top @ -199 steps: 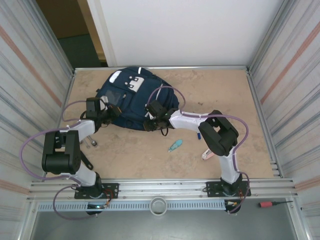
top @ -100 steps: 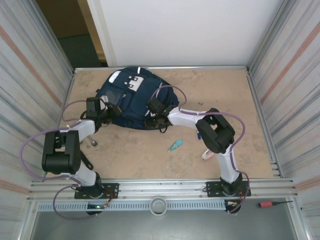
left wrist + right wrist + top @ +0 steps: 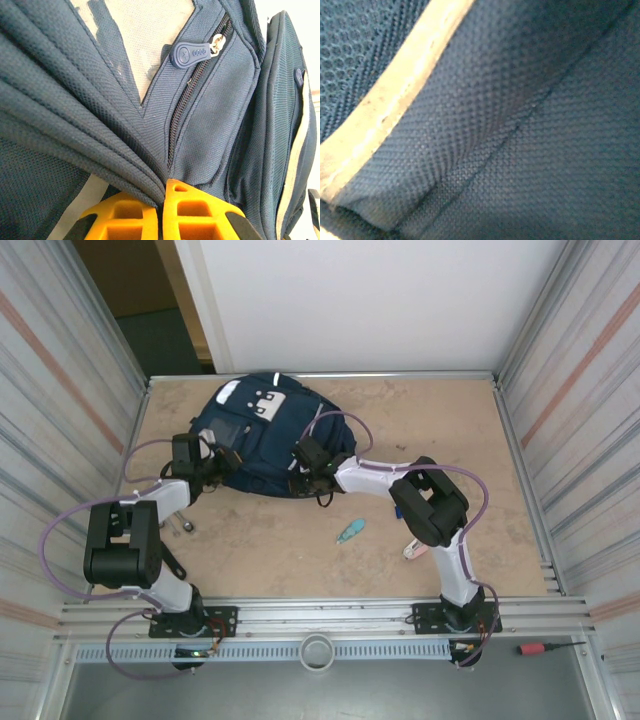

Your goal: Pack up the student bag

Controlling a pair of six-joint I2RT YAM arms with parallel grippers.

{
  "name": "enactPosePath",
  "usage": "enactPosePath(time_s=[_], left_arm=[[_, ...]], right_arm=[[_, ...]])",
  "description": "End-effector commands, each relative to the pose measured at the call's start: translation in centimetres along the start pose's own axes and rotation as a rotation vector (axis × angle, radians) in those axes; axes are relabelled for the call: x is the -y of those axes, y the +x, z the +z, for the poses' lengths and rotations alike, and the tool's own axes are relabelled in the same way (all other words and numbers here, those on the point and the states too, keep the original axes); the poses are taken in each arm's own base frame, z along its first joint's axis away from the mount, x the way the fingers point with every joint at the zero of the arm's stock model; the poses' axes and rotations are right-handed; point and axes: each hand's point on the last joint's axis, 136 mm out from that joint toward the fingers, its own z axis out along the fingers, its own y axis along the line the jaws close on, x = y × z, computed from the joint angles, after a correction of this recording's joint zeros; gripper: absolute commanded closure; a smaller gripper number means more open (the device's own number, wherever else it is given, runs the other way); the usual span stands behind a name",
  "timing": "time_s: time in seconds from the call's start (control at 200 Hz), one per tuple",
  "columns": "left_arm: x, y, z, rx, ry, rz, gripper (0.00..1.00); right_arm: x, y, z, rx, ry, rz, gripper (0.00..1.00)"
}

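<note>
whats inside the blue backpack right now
The backpack hides its contents under its own navy fabric. The front pocket zip looks closed, and the left fingers pinch a fold on the outside.

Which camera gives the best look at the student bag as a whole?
Top external: the whole student bag is in frame, outline and patches clear. Left wrist shows its fabric pinched in the left gripper beside a zipped pocket; right wrist shows blurred navy weave with a pale strip.
</note>
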Motion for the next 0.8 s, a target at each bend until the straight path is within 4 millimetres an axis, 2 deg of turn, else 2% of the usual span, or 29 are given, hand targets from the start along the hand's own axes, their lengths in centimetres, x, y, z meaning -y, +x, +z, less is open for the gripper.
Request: enactPosePath(time_s=[0.0, 0.15, 0.276, 0.416, 0.591, 0.656, 0.797], left_arm=[[1.5, 0.9, 0.2, -0.048, 0.056, 0.038, 1.0], [1.4, 1.0, 0.3, -0.05, 0.053, 0.037, 1.0], [1.4, 1.0, 0.3, -0.048, 0.048, 0.039, 1.0], [1.2, 0.9, 0.3, -0.047, 0.042, 0.039, 1.0], [1.1, 0.9, 0.2, -0.045, 0.036, 0.04, 1.0], [1.3, 0.9, 0.0, -0.042, 0.036, 0.045, 0.94], [1.8, 0.6, -0.9, -0.034, 0.034, 0.083, 0.71]], right_arm=[[-1.2, -1.5, 0.7, 0.084, -0.093, 0.02, 0.88], [-2.4, -2.9, -2.0, 0.147, -0.208, 0.03, 1.0], [-2.9, -3.4, -4.5, 0.185, -0.302, 0.05, 1.0], [-3.2, -3.3, -6.3, 0.198, -0.372, 0.068, 1.0], [-2.4, -2.9, -7.2, 0.198, -0.381, 0.082, 1.0], [-2.1, -2.7, -7.3, 0.19, -0.378, 0.08, 1.0], [-1.3, -2.2, -8.1, 0.179, -0.341, 0.03, 1.0]])
